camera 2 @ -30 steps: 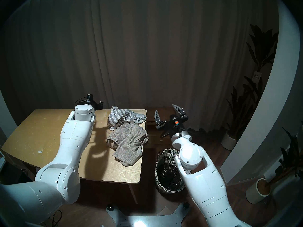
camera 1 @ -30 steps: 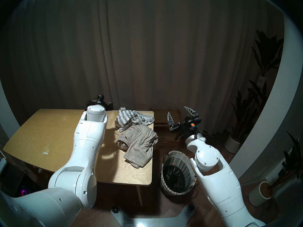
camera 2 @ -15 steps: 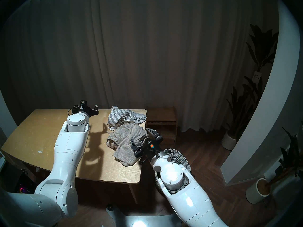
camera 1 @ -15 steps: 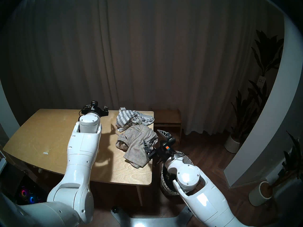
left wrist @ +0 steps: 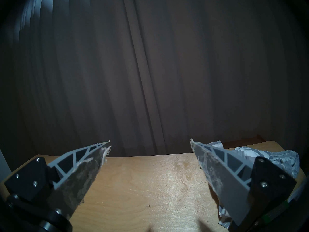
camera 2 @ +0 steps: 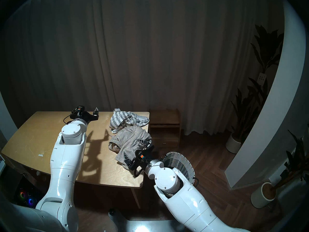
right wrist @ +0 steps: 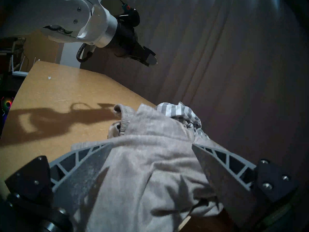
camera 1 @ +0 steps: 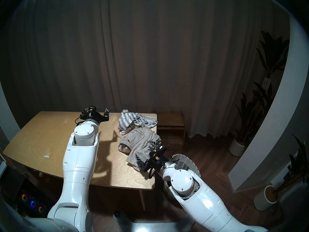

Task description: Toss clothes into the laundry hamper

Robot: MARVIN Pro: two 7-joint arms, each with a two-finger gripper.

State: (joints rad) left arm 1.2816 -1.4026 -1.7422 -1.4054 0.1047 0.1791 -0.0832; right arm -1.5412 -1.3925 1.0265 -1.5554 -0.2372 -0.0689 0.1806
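The beige-grey knit top (camera 1: pixel 140 141) lies crumpled at the right side of the wooden table (camera 1: pixel 50 134). The grey-and-white striped cloth (camera 1: pixel 133 122) lies just behind it. My right gripper (camera 1: pixel 142 148) is open, one finger on each side of the top's near part, as the right wrist view (right wrist: pixel 151 144) shows over the top (right wrist: pixel 150 168). My left gripper (camera 1: pixel 96 110) is open and empty above the table's far edge, left of the striped cloth (left wrist: pixel 284 158). The wicker laundry hamper (camera 1: pixel 187 161) stands on the floor right of the table, mostly hidden by my right arm. The small black piece is hidden.
A low wooden shelf unit (camera 1: pixel 170 126) stands behind the hamper against the curtain. White plant pots (camera 1: pixel 236 147) (camera 1: pixel 265 199) stand on the floor at the right. A computer with coloured fans (camera 1: pixel 31 203) sits under the table's left side.
My right gripper has swung from beyond the hamper down and left onto the beige-grey top, staying open. My left arm has drawn back toward me, its gripper still open above the table's far edge.
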